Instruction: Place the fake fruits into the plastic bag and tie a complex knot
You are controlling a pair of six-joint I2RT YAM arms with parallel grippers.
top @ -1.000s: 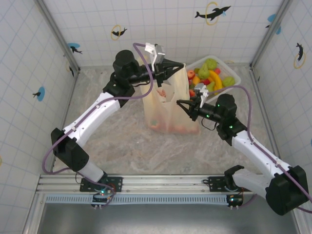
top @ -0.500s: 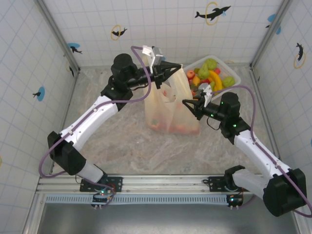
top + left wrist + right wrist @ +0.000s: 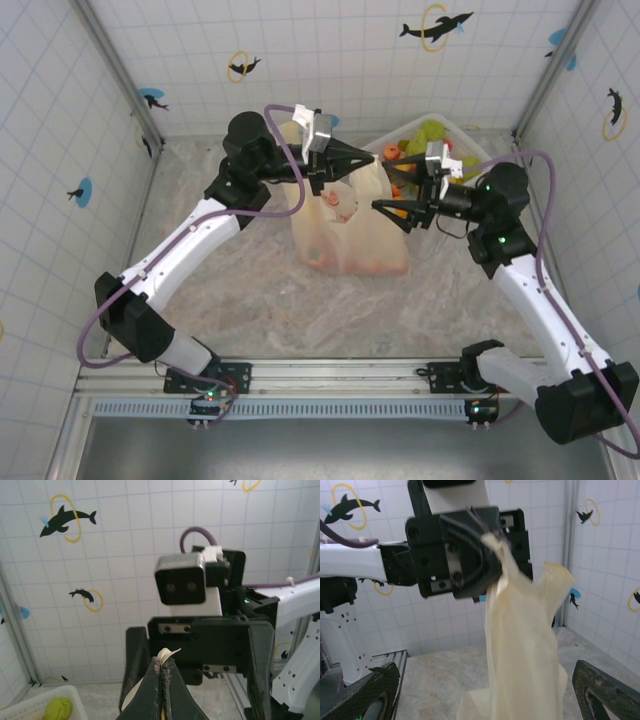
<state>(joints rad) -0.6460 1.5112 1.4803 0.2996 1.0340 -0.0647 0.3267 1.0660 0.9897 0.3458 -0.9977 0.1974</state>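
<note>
While the left pincer (image 3: pixel 370 158) clamps its handle (image 3: pixel 167 653), plastic bag (image 3: pixel 355 235) upright, long axis vertical, right pincer (image 3: pixel 385 205) spread open.

White tiled walls (image 3: pixel 340 70), dolphin decals (image 3: pixel 436 25); marbled tabletop (image 3: pixel 260 310); metal rail (image 3: pixel 330 372) along near edge.

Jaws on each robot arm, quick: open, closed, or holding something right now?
Left gripper: jaws closed, pinching the top of the plastic bag.
Right gripper: jaws wide open, gripping nothing.
</note>
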